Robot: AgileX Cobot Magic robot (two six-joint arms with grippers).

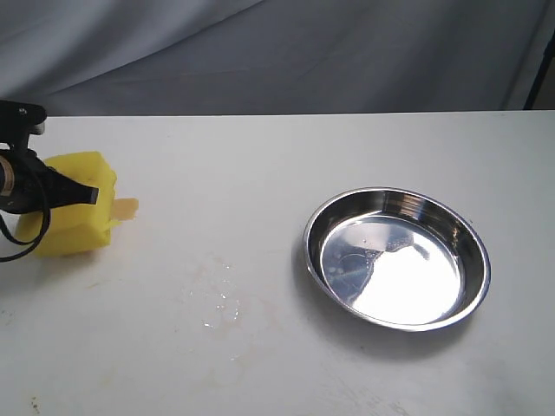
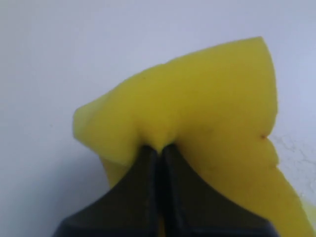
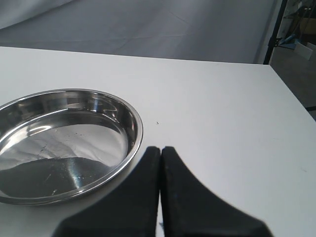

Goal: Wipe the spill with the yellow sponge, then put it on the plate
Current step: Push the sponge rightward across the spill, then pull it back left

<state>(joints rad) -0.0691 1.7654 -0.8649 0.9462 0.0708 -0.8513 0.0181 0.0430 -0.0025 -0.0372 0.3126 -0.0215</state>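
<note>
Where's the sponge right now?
Far left of the exterior view, pinched in the left claw, the sponge is beside the amber spill, far from the plate.

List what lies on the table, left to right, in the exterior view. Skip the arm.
sponge → spill → droplets → plate

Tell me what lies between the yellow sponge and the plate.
In the exterior view: a small amber spill right beside the yellow sponge, faint wet smears, then bare table up to the plate.
</note>
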